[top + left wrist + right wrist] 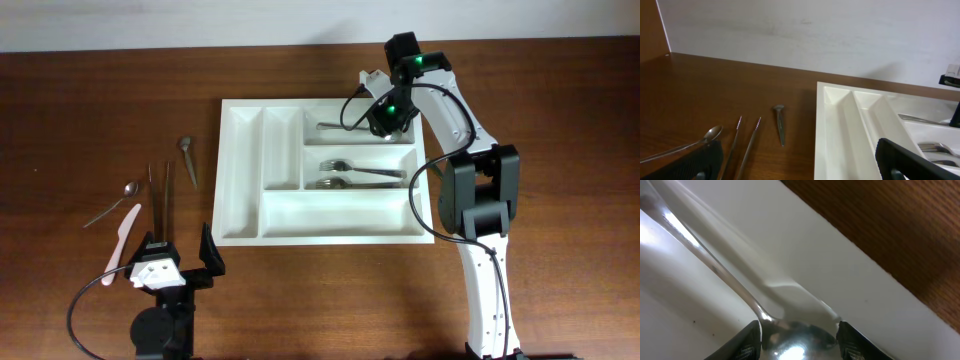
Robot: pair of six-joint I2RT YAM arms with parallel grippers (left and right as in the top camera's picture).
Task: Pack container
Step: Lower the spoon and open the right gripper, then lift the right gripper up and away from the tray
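White container (pixel 330 215), spoon (pixel 790 350) in far slot, 2 utensils (pixel 360 170) in middle slot

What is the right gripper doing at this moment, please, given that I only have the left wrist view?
Observer: The right gripper is low inside the container's top long compartment. Its fingers sit either side of the bowl of a metal spoon. I cannot tell whether they are squeezing it.
Operator: Thank you. Is any cutlery waiting outside my frame?
Observer: Yes, a pink plastic knife lies on the table, just to the left of the open left gripper.
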